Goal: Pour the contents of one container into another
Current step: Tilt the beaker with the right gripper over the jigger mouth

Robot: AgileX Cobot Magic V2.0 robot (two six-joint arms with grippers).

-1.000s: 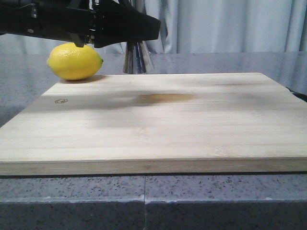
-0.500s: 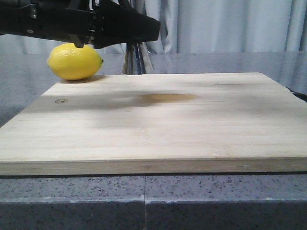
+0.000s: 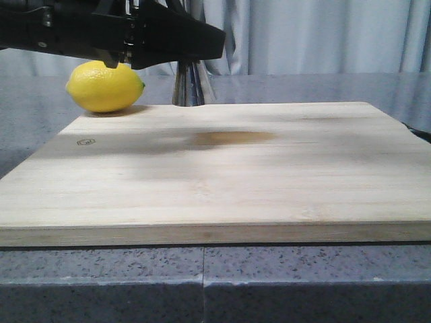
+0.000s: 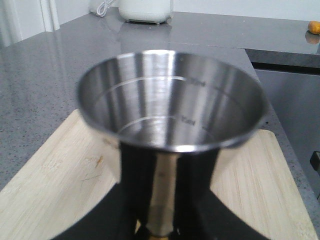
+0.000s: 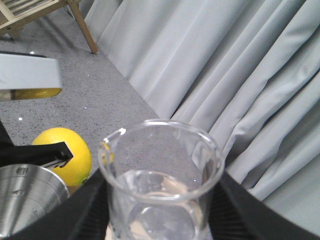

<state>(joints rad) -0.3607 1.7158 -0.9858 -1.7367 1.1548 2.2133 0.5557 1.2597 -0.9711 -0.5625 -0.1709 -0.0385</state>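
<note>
The left gripper (image 4: pixel 160 200) has its fingers (image 4: pixel 135 175) closed on the waist of the jigger (image 4: pixel 170 107), holding it upright above the far left part of the board (image 3: pixel 269 168), near the lemon (image 3: pixel 104 86) at the board's far left corner. The jigger's upper cup looks empty. The right gripper (image 5: pixel 160 210) has its fingers (image 5: pixel 95 205) closed around the beaker (image 5: pixel 161 175), tilted with a little clear liquid in the bottom, just beside the jigger. The step in hand seems to be the pour itself. The next move calls for slowly tilting the beaker further, since the cup is narrow.
</note>
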